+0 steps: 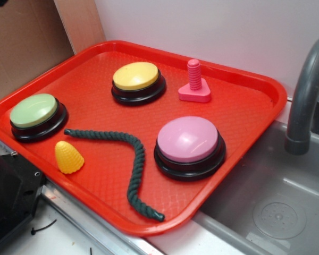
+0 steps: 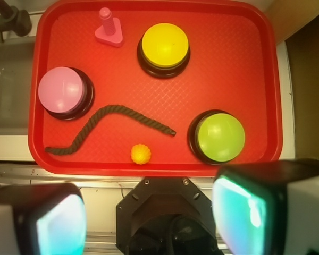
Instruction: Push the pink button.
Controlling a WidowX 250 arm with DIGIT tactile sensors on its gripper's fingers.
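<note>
My claw (image 2: pixel 149 223) spread wide, grasping nothing. Pink button (image 1: pixel 188 139): rigid, smooth dome, likely sprung; press squarely at centre, no gripping required.

Pink button (image 1: pixel 187 139) open above, rope (image 1: pixel 128 159) just beside.

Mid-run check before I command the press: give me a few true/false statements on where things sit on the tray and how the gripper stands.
1. The pink button sits on the red tray. True.
2. The gripper is pressing the pink button. False: in the wrist view it is off the tray, touching nothing.
3. The dark rope lies draped over the yellow button. False: it lies flat on the tray, between the pink and green button.
4. The pink bolt toy stands upright beside the yellow button. True.
5. The gripper is open. True.
</note>
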